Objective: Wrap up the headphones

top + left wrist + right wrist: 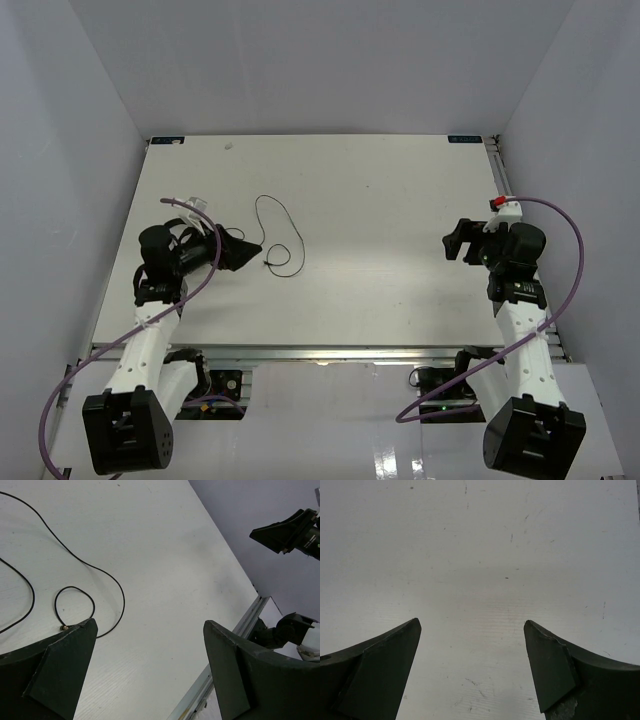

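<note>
The headphones' thin black cord (277, 217) lies in loose loops on the white table (380, 200), left of centre. In the left wrist view the cord (90, 566) curls into a small loop, and its small plug (64, 628) lies beside my left fingertip. The earcups and headband sit at my left arm and are mostly hidden; only a thin dark arc (178, 203) shows. My left gripper (250, 250) (150, 625) is open and empty, just left of the cord's end. My right gripper (455, 243) (472, 622) is open and empty over bare table at the right.
Thick purple cables (565, 225) run along both arms. The table's metal front rail (235, 635) lies well in front of the left gripper. White walls enclose the table on three sides. The right gripper also shows in the left wrist view (285, 530).
</note>
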Action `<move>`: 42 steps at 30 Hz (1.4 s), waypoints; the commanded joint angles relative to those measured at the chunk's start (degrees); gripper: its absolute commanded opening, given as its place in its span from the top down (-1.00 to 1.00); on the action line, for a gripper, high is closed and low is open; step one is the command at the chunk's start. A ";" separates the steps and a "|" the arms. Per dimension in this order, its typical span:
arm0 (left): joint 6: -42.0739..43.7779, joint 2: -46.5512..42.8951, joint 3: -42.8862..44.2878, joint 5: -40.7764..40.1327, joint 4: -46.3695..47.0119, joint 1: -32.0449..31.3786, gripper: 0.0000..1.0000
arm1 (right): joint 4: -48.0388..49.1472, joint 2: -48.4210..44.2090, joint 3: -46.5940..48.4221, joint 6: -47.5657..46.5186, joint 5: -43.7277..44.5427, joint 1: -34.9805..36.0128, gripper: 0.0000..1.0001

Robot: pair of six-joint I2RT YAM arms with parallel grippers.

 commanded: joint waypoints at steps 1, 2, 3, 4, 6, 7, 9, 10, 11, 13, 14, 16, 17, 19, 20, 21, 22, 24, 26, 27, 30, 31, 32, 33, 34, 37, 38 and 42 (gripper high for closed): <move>2.62 -2.84 1.85 -2.48 -1.20 -0.03 -0.96 | 2.07 -1.86 1.01 -2.80 -5.02 -0.52 -0.80; 2.83 -3.03 1.85 -3.14 -1.44 0.00 -0.96 | 1.83 -1.81 0.66 -4.50 -6.80 -0.56 -0.80; 3.12 -3.15 1.85 -3.67 -1.73 -0.06 -0.96 | 1.54 -1.64 0.25 -5.39 -8.95 -0.56 -0.80; 3.25 -3.17 1.92 -3.99 -2.07 -0.07 -0.96 | 1.20 -1.40 -0.05 -7.51 -10.86 -0.56 -0.80; 3.48 -3.01 2.02 -4.67 -2.43 -0.07 -0.96 | 0.29 -0.74 -0.99 -11.37 -16.45 -0.56 -0.80; 3.63 -2.91 2.12 -5.13 -2.69 -0.07 -0.96 | -0.23 -0.54 -1.86 -13.94 -20.82 -0.56 -0.80; 3.95 -2.97 2.31 -7.68 -4.12 -0.07 -0.96 | -2.54 0.11 -2.30 -20.21 -26.83 -0.54 -0.80; 4.09 -3.12 2.55 -11.06 -5.66 -0.07 -0.96 | -4.95 0.84 -2.30 -24.90 -31.23 -0.49 -0.80; 3.86 -3.20 3.33 -15.83 -7.91 -0.07 -0.96 | -7.42 1.66 -1.79 -28.44 -34.18 -0.13 -0.80; 2.34 -3.04 5.30 -29.11 -14.52 0.26 -0.96 | -12.83 3.64 0.62 -34.34 -38.24 0.61 -0.80; 1.04 -2.71 6.09 -37.48 -18.77 0.71 -0.96 | -15.80 4.79 2.41 -37.29 -40.14 0.67 -0.80; -1.56 0.38 7.84 -48.94 -22.94 4.25 -0.96 | -15.12 5.26 3.01 -34.45 -38.99 0.67 -0.80; -2.79 2.33 8.73 -51.89 -25.48 7.54 -0.96 | -14.53 5.51 3.32 -33.68 -38.41 0.67 -0.80; -5.04 4.99 9.72 -52.01 -26.51 12.96 -0.96 | -14.06 5.52 3.19 -33.59 -38.14 0.67 -0.80; -7.41 7.21 9.89 -55.28 -26.64 15.47 -0.95 | -13.99 5.39 3.02 -33.40 -38.55 0.67 -0.80; -9.30 7.89 10.13 -56.42 -26.73 17.01 -0.93 | -14.06 5.21 2.97 -33.29 -38.69 0.67 -0.80; -10.48 9.86 10.26 -57.34 -26.00 18.31 -0.92 | -14.22 4.63 2.76 -33.32 -39.17 0.67 -0.80; -12.38 15.40 10.58 -59.50 -24.21 20.90 -0.89 | -14.52 3.23 2.19 -33.49 -40.26 0.67 -0.80; -13.42 21.87 11.90 -60.06 -23.68 22.81 -0.79 | -14.52 2.11 1.69 -33.76 -40.24 0.67 -0.80; -13.12 24.15 13.19 -60.15 -23.58 23.27 -0.67 | -14.52 1.50 1.54 -33.91 -40.04 0.67 -0.80; -10.38 32.63 17.83 -61.17 -23.43 23.84 -0.50 | -14.52 0.14 1.39 -33.98 -39.29 0.59 -0.80; -8.23 34.34 20.06 -61.18 -23.49 23.91 -0.45 | -14.52 0.00 1.39 -34.05 -39.15 0.66 -0.80; -7.24 37.19 22.21 -62.10 -23.97 23.98 -0.41 | -14.58 -0.02 1.39 -34.00 -39.25 0.61 -0.80; -5.47 40.42 23.82 -62.97 -24.34 24.05 -0.40 | -14.61 0.02 1.48 -33.88 -39.35 0.63 -0.80; -3.51 43.00 25.29 -63.39 -24.62 24.11 -0.41 | -14.67 0.13 1.60 -33.78 -39.55 0.67 -0.80; -0.01 48.20 29.92 -63.15 -25.91 24.15 -0.42 | -15.08 0.42 1.92 -33.71 -40.34 0.67 -0.80; 1.25 50.33 31.36 -62.18 -26.20 24.13 -0.42 | -15.23 0.52 1.95 -33.74 -40.54 0.67 -0.80; 5.42 60.04 37.49 -60.13 -29.09 24.10 -0.32 | -15.53 0.91 2.09 -33.80 -40.56 0.72 -0.80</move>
